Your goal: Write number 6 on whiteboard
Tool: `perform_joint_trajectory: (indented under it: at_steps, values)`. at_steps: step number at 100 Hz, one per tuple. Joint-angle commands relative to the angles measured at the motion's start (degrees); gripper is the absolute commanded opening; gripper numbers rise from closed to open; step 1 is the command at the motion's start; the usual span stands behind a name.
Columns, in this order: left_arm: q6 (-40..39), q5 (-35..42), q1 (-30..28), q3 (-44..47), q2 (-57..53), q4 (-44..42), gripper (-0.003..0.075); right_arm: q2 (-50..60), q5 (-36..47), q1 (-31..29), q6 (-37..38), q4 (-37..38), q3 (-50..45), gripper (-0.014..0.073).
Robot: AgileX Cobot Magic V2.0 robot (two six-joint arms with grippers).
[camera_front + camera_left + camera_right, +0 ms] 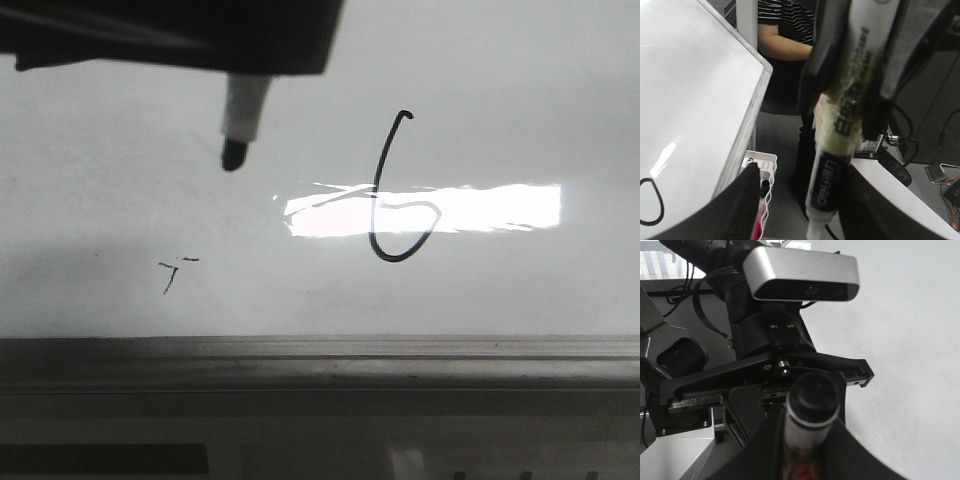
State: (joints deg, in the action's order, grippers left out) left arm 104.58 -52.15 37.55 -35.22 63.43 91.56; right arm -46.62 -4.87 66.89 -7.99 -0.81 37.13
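Left gripper [850, 90]: clamped on the marker [832, 165].
Right gripper [805, 440]: also grips a marker.
Number 6 [395, 195]: complete on whiteboard [120, 200].
Left: nothing, apparently.

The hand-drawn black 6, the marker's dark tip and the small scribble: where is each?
Thin black hand-drawn number 6 [378, 200]: front view, on its stem.
White marker with black tip [234, 153]: front view, on the tip.
Small black scribble [169, 277]: front view, on its slanted stroke.
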Motion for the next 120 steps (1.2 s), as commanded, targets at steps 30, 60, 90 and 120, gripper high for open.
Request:
perform_joint_trajectory:
  at_steps: [30, 60, 90, 120]
  values:
    - [0.5, -3.5, 0.3, -1.7, -0.7, 2.6, 0.0323, 0.1, 7.8, 2.0, 0.1, -0.6, 2.2, -0.0071]
    - [0.5, -3.5, 0.3, -1.7, -0.7, 2.6, 0.0099, 0.1, 5.4, 1.8, 0.1, -0.6, 2.2, -0.0071]
    - [0.5, -3.8, 0.3, -1.7, -0.7, 2.6, 0.0040, 0.1, 3.5, 1.6, 0.1, 0.2, 2.2, -0.0071]
    - [0.5, -4.2, 0.3, -1.7, -0.7, 2.6, -0.0020, 0.1, 2.7, 1.6, 0.1, 1.9, 2.1, 0.0018]
